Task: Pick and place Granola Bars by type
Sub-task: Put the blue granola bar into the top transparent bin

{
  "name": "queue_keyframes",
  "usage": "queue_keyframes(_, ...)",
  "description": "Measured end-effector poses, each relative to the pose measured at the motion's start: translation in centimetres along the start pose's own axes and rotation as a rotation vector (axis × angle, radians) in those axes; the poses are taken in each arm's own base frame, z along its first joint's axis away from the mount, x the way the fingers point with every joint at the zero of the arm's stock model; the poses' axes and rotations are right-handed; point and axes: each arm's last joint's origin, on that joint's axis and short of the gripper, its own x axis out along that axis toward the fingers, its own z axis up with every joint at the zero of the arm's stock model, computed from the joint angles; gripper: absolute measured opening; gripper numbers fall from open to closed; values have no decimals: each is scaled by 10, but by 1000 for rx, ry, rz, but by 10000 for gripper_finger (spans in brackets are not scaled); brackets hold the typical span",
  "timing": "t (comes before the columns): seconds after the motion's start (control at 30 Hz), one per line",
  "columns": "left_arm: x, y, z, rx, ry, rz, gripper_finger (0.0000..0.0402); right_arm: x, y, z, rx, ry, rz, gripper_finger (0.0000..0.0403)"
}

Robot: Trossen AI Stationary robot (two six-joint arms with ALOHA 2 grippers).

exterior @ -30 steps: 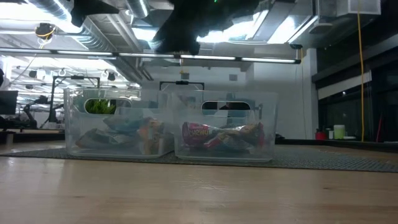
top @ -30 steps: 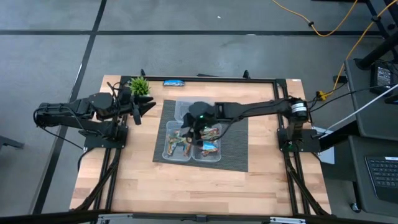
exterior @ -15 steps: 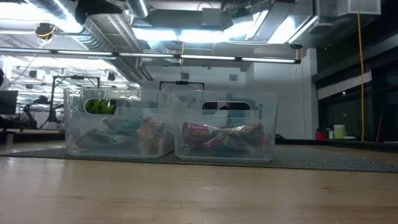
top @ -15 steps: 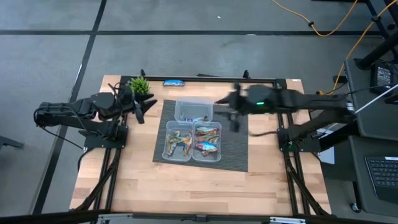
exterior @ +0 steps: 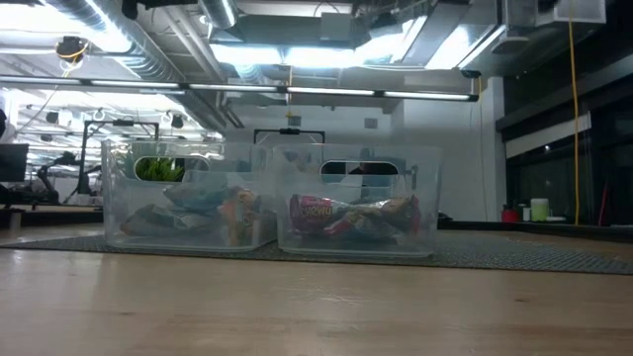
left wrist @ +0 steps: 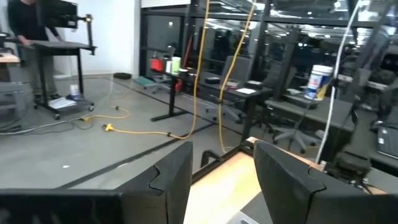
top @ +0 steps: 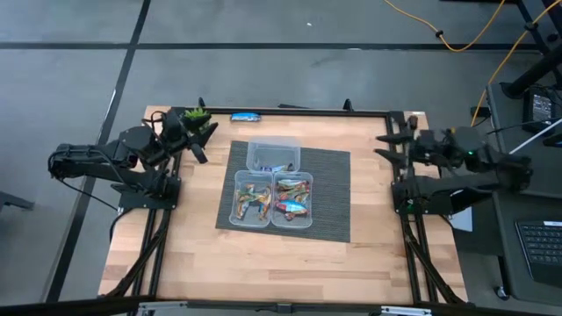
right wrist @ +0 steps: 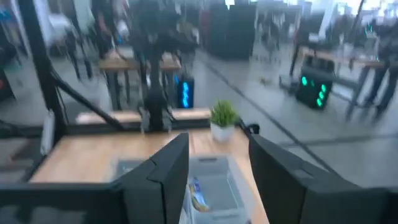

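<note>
Both arms are pulled back to their own edges of the wooden surface point(top: 263, 263). Left pincer point(top: 200, 139) sits at the far left corner next to the small green plant point(top: 197, 115), fingers spread, nothing between them; left wrist view shows only room through the gap. Right pincer point(top: 392, 147) hangs at the right edge, well apart from the tubs, also spread and empty.

Three clear plastic tubs on the dark ribbed mat point(top: 329, 197): far tub point(top: 273, 155) with what looks like one blue bar, near-left tub point(top: 251, 197) and near-right tub point(top: 292, 198) each with several Granola Bars point(top: 291, 207). Low view shows red-and-teal wrappers point(exterior: 326, 212) in the right-hand tub, mixed colours in the left-hand one point(exterior: 213, 210). One blue bar point(top: 246, 116) lies loose at the far edge of the surface, just beside the plant, outside every tub.

Judgement: sorting is nearly done; the loose blue bar looks like the last piece, and the left arm is nearer.

Risks:
- bar lies flat and shiny, so fingers may slide off or push it over the far edge
- plant is close, a sloppy approach could knock it over
- near-left tub looks mixed, so types may be wrongly sorted; can't confirm through the tub wall
- tub walls are clear and light, a low pass could drag a tub off the mat
</note>
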Motion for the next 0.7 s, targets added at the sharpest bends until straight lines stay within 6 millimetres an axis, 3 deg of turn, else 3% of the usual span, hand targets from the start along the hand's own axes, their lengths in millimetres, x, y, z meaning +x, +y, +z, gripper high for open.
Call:
queue_keyframes(0.13, 0, 1, 0, -2, -4, 29, 163, -11, 0, -40, 40, -120, 43, 169)
queue_keyframes(0.27, 0, 1, 0, -12, -3, 37, 163, -1, 4, -89, 101, -109, 43, 169)
queue_keyframes(0.47, 0, 1, 0, -13, -3, 38, 163, 14, 10, -144, 194, -165, 110, 169)
queue_keyframes(0.6, 0, 1, 0, 3, -3, 38, 163, 21, 13, -172, 240, -224, 123, 169)
queue_keyframes(0.7, 0, 1, 0, 3, -2, 38, 163, 21, 13, -176, 206, -212, 120, 169)
